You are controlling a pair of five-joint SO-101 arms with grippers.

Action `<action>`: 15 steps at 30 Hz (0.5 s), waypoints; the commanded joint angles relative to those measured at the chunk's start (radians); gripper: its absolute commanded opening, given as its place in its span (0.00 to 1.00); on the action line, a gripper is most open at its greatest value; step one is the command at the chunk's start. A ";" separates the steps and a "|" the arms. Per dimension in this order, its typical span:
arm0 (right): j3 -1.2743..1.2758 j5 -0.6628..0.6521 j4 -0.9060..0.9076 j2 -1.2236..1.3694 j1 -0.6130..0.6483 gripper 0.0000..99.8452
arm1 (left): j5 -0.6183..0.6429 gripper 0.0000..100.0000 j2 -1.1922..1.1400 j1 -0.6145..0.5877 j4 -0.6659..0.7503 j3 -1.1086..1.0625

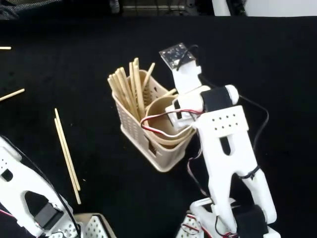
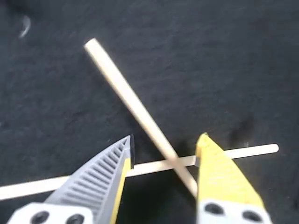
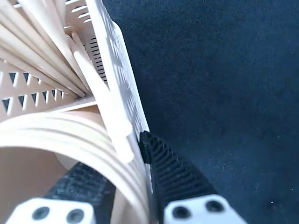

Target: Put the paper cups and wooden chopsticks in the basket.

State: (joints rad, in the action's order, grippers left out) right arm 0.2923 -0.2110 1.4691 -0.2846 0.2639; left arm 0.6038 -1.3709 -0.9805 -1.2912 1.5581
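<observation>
Basket: a cream, perforated plastic basket point(image 1: 148, 144) stands upright in the middle of the black cloth-covered desk point(image 1: 257, 54).
Cups: a nested stack of tan paper cups point(image 1: 159, 113) is seated in the near-right part of the basket, so this part is judged done as far as can be seen.
Stowed sticks: a bundle of pale wooden chopsticks point(image 1: 130, 91) is stood on end in the far-left part of the basket.
Loose sticks: a pair of chopsticks point(image 1: 68, 153) is left lying on the desk to the left of the basket. A single stick point(image 1: 12, 94) lies farther left and another stick point(image 1: 5, 48) at the far-left edge.
Right hand: the right hand point(image 3: 117, 151) is set astride the cup rim and the basket wall. Whether it is clenched or released cannot be told.
Left hand: the left hand point(image 2: 166, 139) is released and spread wide, held low over two crossed chopsticks point(image 2: 135, 105) on the desk. Nothing is grasped.
Remaining: the loose sticks are yet to be gathered, so the task is judged well advanced but unfinished.
</observation>
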 commanded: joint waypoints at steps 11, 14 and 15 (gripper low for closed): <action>0.027 0.011 -0.020 0.125 -0.003 0.01 | 0.044 0.03 0.014 -0.001 -0.121 0.110; 0.027 0.014 -0.018 0.125 -0.002 0.01 | 0.043 0.03 0.081 0.001 -0.198 0.105; 0.027 0.014 -0.018 0.125 0.000 0.01 | 0.043 0.03 0.110 0.002 -0.233 0.107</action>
State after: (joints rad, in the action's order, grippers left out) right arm 0.2923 -0.2110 1.4691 -0.2846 0.2639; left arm 0.6391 -1.3802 -0.9820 -1.4293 1.6180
